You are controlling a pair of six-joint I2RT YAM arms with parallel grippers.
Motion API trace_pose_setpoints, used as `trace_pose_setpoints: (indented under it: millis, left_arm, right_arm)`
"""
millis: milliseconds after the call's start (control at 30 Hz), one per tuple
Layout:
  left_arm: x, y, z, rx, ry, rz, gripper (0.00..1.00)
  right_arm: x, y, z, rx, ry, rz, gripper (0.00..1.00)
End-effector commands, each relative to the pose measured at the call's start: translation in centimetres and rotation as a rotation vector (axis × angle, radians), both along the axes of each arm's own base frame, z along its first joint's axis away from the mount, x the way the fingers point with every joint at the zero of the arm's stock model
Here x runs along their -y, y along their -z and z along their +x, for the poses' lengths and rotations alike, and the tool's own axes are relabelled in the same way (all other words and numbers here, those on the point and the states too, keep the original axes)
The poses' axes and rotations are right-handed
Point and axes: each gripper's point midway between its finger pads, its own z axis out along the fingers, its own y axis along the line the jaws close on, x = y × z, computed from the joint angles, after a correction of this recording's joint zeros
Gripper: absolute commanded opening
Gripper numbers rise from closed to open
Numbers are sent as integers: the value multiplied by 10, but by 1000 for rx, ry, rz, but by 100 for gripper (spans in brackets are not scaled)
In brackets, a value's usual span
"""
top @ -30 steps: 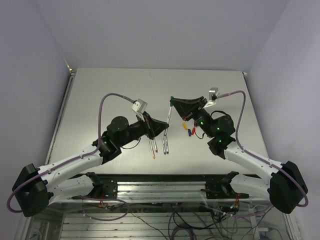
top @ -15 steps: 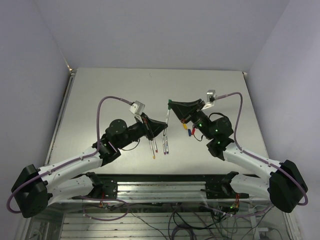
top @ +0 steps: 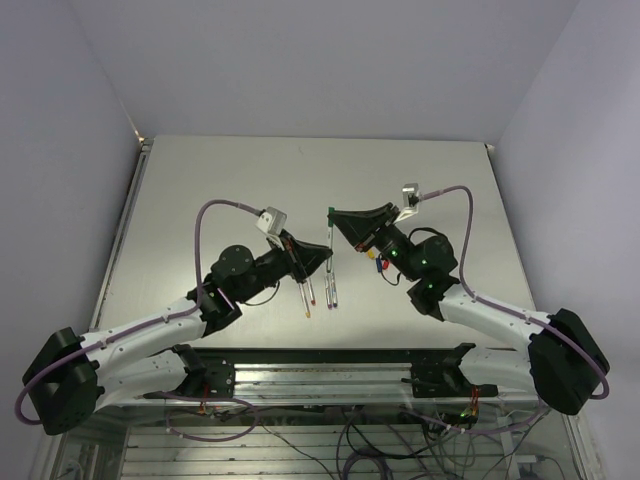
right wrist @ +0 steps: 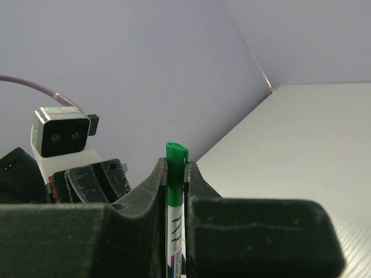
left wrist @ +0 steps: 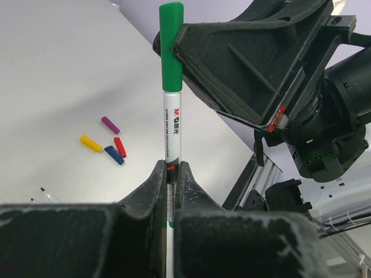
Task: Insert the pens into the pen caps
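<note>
**Green pen and its cap clamped between both end effectors above the desk**

The grey desk [top: 200, 190] filled the middle of the overhead view. The left arm [top: 150, 328] extended in from 7 o'clock and the right arm [top: 490, 315] from 4 o'clock, their tips meeting near the desk's middle.

The left end effector [left wrist: 172, 172] was clenched on the white barrel of the green pen [left wrist: 172, 127], which stood upright between its fingers in the left wrist view. The right end effector [right wrist: 175, 171] was clamped on the green cap [left wrist: 171, 46]. The cap sat on the pen's top end, at 12 o'clock of the left grip. Whether it was pushed fully home could not be told. Pen and cap were held clear of the desk, between the two end effectors.

In the overhead view, four loose pens [top: 330, 292] lay side by side on the desk at 6 o'clock of the held pen.

Four loose caps lay clustered on the desk at about 4 o'clock of the held pen. In the left wrist view, the red cap [left wrist: 120, 146] and blue cap [left wrist: 114, 154] lay just beside each other. The yellow cap [left wrist: 91, 143] was at 9 o'clock of the red one, and the purple cap [left wrist: 110, 124] at 11 o'clock.
</note>
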Motion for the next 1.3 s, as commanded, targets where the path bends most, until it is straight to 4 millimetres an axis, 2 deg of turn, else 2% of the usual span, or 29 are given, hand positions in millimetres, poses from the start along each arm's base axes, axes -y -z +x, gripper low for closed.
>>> trace_pose_setpoints:
  millis: [0, 233, 533, 700, 867, 900, 1100, 1167, 1267]
  left_arm:
    - [-16, -61, 12, 150, -106, -143, 7]
    - [-28, -80, 20, 188, -188, -171, 7]
    - [-45, -95, 31, 228, -293, -174, 7]
    - [-48, -99, 33, 237, -307, -162, 7]
    - [-43, -78, 34, 196, -291, -103, 7]
    - [-42, -71, 34, 181, -291, -87, 7]
    - [-42, -24, 32, 91, -275, 19, 7]
    - [-44, -5, 31, 52, -277, 55, 7]
    - [-50, 23, 30, -10, -295, 105, 7]
  right_arm:
    - [-18, 40, -16, -90, -98, -109, 0]
    - [-20, 74, -14, -134, -35, -279, 0]
    - [-27, 116, -25, -212, -28, -434, 0]
    - [-35, 123, -30, -214, -36, -459, 0]
    - [-41, 100, -14, -169, 14, -446, 0]
    - [-43, 94, -9, -157, 30, -443, 3]
    - [-51, 31, 23, -27, 142, -403, 38]
    - [-48, 4, 30, 16, 192, -376, 50]
    - [-32, -39, 32, 79, 270, -300, 58]
